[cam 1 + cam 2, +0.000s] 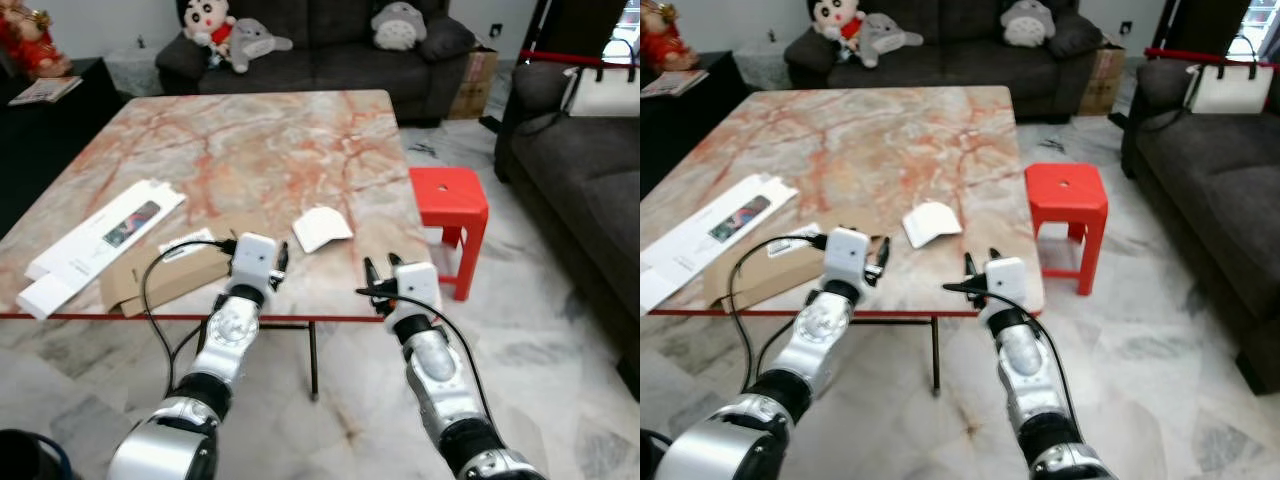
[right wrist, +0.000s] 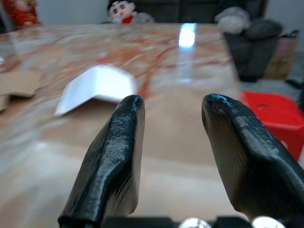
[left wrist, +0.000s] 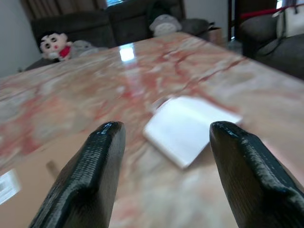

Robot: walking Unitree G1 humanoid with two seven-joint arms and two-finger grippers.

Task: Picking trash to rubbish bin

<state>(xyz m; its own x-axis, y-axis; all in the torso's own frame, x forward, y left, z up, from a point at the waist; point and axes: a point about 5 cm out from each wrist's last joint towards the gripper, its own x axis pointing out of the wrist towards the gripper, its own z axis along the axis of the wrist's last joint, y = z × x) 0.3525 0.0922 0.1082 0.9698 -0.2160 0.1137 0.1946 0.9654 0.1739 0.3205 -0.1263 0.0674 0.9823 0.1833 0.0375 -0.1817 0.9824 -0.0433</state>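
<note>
White folded paper [image 1: 321, 229] lies on the marble table [image 1: 250, 150], just ahead of your left tool [image 1: 281, 262] and slightly to its right; from your right tool [image 1: 379, 272] it sits ahead and to the left. Both tools hover at the table's near edge, fingers spread wide, holding nothing. Beside your left tool lies flat brown cardboard [image 1: 165, 275], possibly touching it.

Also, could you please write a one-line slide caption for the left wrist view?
Left gripper, fingers open, faces a folded white paper on the marble table.
</note>
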